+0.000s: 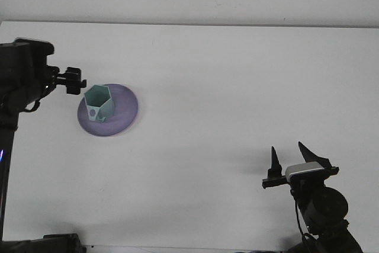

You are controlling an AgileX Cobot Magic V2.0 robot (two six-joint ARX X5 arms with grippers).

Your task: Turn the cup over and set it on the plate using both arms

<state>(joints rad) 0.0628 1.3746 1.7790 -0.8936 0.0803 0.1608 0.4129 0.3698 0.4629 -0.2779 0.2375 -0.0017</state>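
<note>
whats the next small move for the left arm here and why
Probably draw the left gripper further back toward rest: the cup stands open end up on the plate, and the gripper is off to its left, touching neither, so nothing seems left to place.

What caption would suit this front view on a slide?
Green cup stands upright on purple plate; left gripper beside it, right gripper open.

Matt plastic-looking cup [98,103]; smooth plate [121,117]; matt table [237,87]

A pale teal cup [98,103] sits on a lilac plate [121,117], against a white table [237,87].
</note>
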